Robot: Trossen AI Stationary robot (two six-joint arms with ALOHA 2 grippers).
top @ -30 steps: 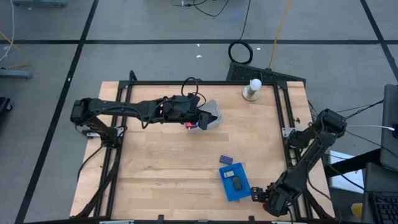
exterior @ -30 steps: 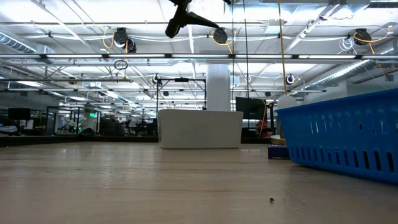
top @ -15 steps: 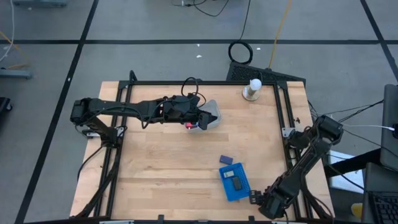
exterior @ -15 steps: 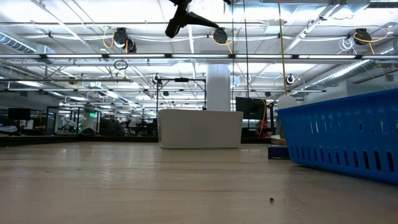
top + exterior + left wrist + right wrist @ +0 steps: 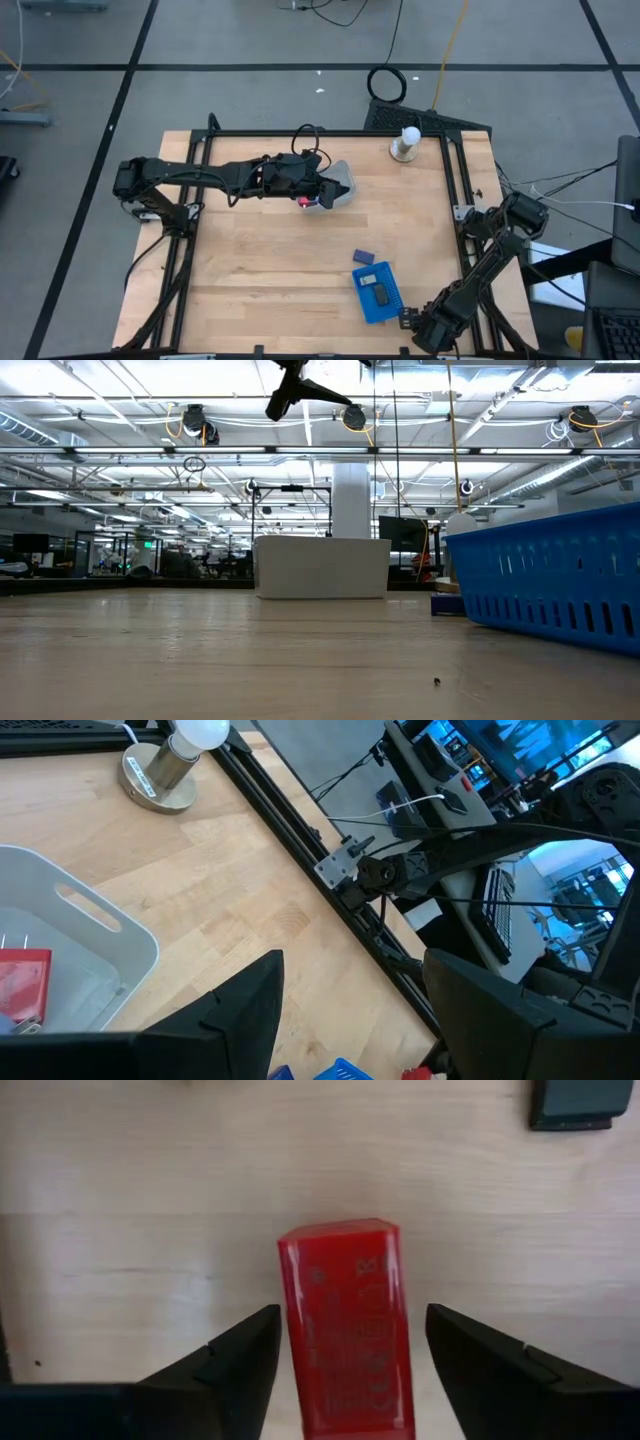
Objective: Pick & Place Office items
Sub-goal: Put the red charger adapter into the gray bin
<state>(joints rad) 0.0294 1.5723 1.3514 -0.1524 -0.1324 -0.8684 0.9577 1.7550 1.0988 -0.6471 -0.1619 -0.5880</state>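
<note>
- The right gripper (image 5: 345, 1345) sits at about 5 o'clock on the table (image 5: 260, 260), just past the near end of the blue tray (image 5: 379, 295). Its fingers are spread, with a red block (image 5: 347, 1325) lying between them on the wood and a gap showing on either side, so nothing is gripped yet.
- The red block looks like rigid, glossy plastic with raised lettering. I judge it light and stiff, but slick enough to squirt out under a careless squeeze.
- The best hold is probably across its two long flat sides near the middle, jaws square to them. It is small, so a pinch near an end might pivot it.
- A dark blue piece (image 5: 583, 1102) lies on the wood farther off from this gripper.
- The left gripper (image 5: 322, 195) hangs over the pale bin (image 5: 70, 960) at about 12 o'clock, fingers parted and empty. A second red block (image 5: 22, 985) rests inside the bin.
- The tray holds a black piece (image 5: 381, 293).
</note>
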